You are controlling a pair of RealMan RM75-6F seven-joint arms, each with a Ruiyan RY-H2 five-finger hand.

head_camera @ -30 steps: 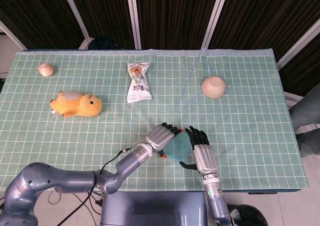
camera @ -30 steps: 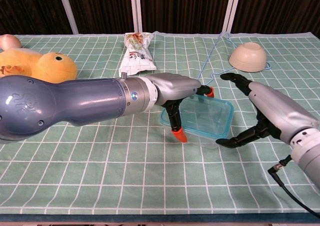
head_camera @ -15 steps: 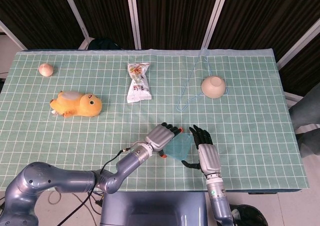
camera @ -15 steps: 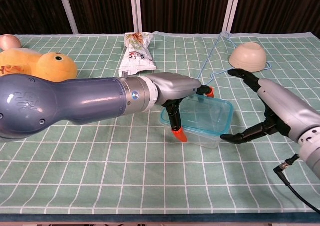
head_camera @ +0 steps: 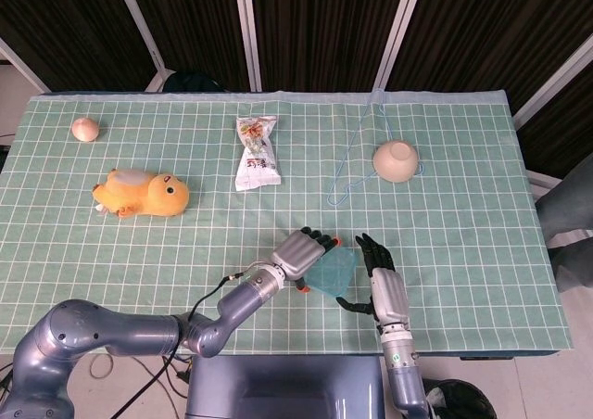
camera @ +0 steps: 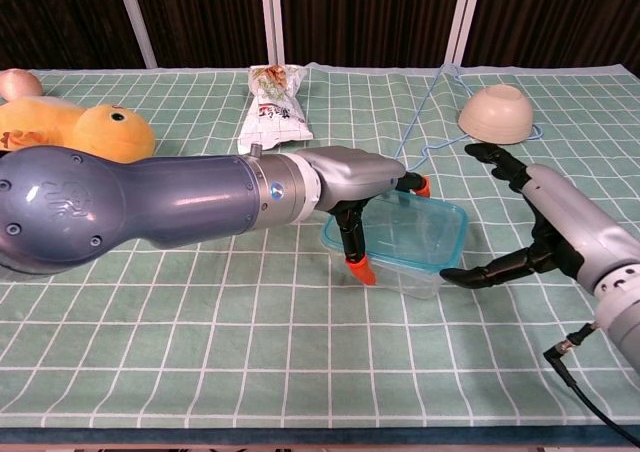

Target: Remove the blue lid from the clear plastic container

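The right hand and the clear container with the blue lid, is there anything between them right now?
Nothing but bare green checked cloth. In the chest view the right hand is open beside the container, its thumb tip at the blue lid's near right corner.

The left hand (camera: 350,187) covers the left end of the clear plastic container (camera: 400,234), so its grip there cannot be judged. In the chest view the orange plush toy (camera: 80,132) is partly hidden behind the left arm, and the picture's left edge cuts the peach-coloured ball (camera: 12,80).
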